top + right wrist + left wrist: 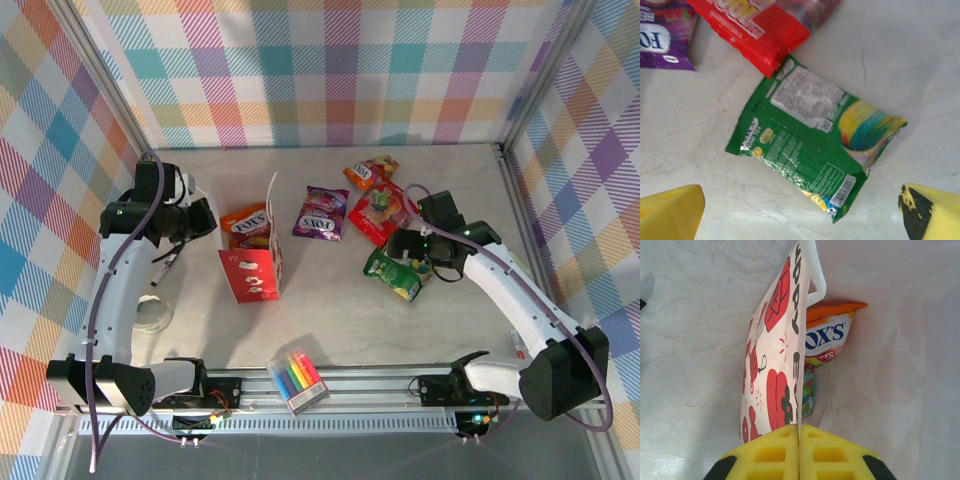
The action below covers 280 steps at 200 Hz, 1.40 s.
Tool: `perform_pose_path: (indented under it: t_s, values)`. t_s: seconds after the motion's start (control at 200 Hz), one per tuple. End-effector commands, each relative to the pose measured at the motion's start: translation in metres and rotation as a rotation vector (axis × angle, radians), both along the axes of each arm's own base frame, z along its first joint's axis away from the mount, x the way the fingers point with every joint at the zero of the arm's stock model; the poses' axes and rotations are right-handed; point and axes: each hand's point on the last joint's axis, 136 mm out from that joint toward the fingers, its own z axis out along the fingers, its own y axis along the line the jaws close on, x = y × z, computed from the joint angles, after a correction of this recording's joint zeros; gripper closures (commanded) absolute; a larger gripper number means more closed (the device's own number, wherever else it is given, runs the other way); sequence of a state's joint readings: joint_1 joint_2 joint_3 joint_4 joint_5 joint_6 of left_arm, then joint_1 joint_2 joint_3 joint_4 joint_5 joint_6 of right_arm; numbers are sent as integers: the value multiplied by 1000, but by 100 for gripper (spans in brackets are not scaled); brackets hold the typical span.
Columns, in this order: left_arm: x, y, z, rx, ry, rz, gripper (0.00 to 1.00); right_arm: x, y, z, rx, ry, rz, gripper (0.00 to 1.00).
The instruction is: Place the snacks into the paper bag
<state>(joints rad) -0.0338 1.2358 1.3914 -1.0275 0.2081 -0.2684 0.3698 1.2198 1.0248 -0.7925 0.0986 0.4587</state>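
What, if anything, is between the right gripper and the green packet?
Nothing visible. The open right gripper hangs over the green packet, which lies flat on the table, back side up. The red packet meets only one corner of it.

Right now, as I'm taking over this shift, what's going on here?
The left gripper is shut on the bag wall, holding it open, with an orange packet already inside. The right gripper hangs open over the green packet on the table. A purple packet, a red packet and a second orange packet lie nearby.
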Motion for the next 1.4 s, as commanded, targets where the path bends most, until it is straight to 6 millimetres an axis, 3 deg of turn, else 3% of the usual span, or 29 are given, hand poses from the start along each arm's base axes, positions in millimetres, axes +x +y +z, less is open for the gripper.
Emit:
perform_pose_path:
  t_s: [0.0,0.17,0.58,1.05,1.395]
  values:
    - [0,1,2,-4,14,-2,96,-6,11,-9,187,54,-50,1]
    - [-1,2,0,0,21,-3,96,-12,0,-43,287,155,-140,1]
    - [-2,3,-3,8,37,-5,96,-10,-6,-92,460,286,-245,1]
    - [-2,4,-4,21,44,-7,96,-5,-9,-124,441,340,-277,1]
    - [1,3,-9,15,56,-5,96,8,6,-124,547,325,-270,3]
